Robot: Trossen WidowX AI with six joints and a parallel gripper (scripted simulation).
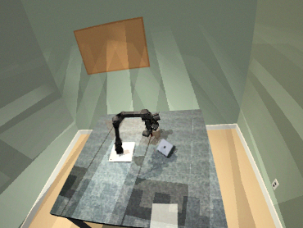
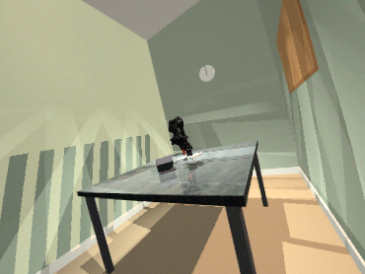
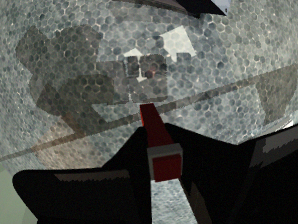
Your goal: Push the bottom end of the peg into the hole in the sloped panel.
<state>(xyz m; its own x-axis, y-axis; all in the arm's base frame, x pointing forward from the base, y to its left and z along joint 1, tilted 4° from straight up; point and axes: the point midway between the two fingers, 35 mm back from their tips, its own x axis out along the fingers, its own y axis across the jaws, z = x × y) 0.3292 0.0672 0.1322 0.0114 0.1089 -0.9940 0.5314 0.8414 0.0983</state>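
Observation:
A red peg (image 1: 151, 134) (image 2: 183, 152) (image 3: 155, 131) with flat sides and a grey band near its squarish near end is held off the table, tilted. My gripper (image 1: 150, 132) (image 3: 154, 131) is shut on it, with black fingers on either side; in the exterior view the fingers are too small to tell apart. The sloped panel (image 1: 169, 145) (image 2: 165, 164) is a pale block with one small dark hole (image 1: 165, 147) in its face. The gripper is beside the panel, on its far left side in the top view. The hole's shape cannot be made out.
The arm's base stands on a white plate (image 1: 126, 157) on the table (image 1: 98, 186) (image 2: 148, 189). A pale rectangle (image 1: 164, 215) lies at the table's near edge in the top view. A dark form with a pale edge shows at the top of the wrist view.

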